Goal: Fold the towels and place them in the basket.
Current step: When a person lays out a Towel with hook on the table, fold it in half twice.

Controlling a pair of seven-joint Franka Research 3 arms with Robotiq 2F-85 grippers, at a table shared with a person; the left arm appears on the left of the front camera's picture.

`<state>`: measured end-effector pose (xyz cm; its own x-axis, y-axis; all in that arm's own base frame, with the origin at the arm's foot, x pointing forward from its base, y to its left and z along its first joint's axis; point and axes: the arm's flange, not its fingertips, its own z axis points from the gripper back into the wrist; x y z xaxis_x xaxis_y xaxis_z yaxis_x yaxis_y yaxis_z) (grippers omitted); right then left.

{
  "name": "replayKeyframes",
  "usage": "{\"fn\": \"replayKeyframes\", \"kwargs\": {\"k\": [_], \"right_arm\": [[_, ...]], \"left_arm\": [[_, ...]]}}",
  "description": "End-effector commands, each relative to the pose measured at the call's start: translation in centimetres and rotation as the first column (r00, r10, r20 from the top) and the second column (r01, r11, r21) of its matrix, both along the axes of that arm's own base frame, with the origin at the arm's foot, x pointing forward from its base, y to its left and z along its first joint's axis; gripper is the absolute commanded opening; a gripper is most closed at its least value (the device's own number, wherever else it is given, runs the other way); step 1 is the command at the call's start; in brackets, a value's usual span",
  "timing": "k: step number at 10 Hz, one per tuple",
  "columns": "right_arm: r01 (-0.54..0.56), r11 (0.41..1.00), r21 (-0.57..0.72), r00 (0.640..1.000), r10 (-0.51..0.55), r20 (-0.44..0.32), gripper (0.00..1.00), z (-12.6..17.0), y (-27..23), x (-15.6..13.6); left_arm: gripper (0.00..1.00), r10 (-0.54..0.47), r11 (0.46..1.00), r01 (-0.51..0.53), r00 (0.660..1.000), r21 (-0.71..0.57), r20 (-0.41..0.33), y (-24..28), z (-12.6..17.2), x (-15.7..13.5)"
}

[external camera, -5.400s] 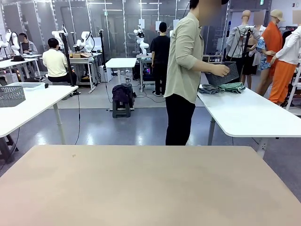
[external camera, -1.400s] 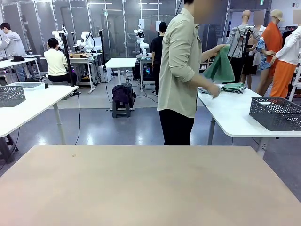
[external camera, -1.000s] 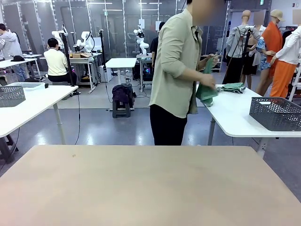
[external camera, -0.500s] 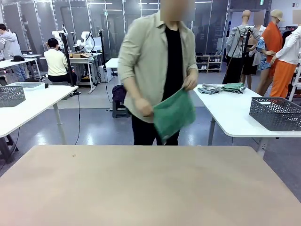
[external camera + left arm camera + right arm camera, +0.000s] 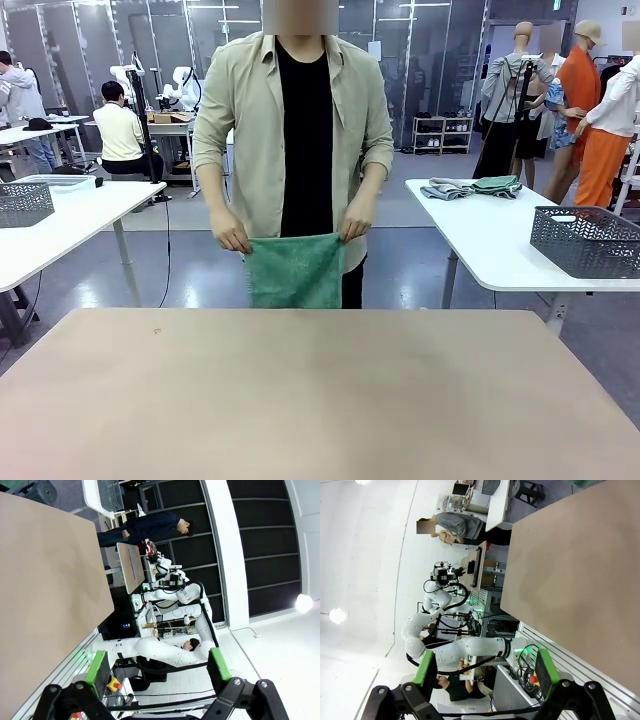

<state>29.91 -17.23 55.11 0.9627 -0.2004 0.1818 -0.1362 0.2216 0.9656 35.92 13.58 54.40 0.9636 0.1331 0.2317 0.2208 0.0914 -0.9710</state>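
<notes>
Mint terry towel (image 5: 295, 270) hangs limp beyond the bench (image 5: 320, 400); I'd pinch its corners; left end effector (image 5: 158, 666), right end effector (image 5: 485, 669) gape empty

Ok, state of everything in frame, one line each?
towel: unfolded, held up by the person at the table's far edge.
second towel: heaped on the white side table.
basket: upright on that side table.
left hand: open, holding nothing.
right hand: open, holding nothing.

- tan tabletop (image 5: 320, 400) lies open from near edge to far edge — a gripper could pass anywhere over it;
- at the far edge a person (image 5: 300, 130) holds a mint-green towel (image 5: 295, 270) hanging — it blocks the middle;
- mesh basket (image 5: 585, 240) stands well apart, on the white side table (image 5: 490, 250).
</notes>
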Motion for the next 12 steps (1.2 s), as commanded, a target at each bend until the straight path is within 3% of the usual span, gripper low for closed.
{"fn": "replayKeyframes", "kwargs": {"k": [1, 12], "right_arm": [[0.001, 1.0, 0.0, 1.0, -0.001, 0.002, 1.0, 0.08, 0.01, -0.03], [0.001, 1.0, 0.0, 1.0, -0.001, 0.002, 1.0, 0.08, 0.01, -0.03]], "left_arm": [[1.0, 0.0, 1.0, 0.0, 1.0, -0.004, 0.001, -0.06, 0.0, -0.03], [1.0, 0.0, 1.0, 0.0, 1.0, -0.004, 0.001, -0.06, 0.0, -0.03]]}}
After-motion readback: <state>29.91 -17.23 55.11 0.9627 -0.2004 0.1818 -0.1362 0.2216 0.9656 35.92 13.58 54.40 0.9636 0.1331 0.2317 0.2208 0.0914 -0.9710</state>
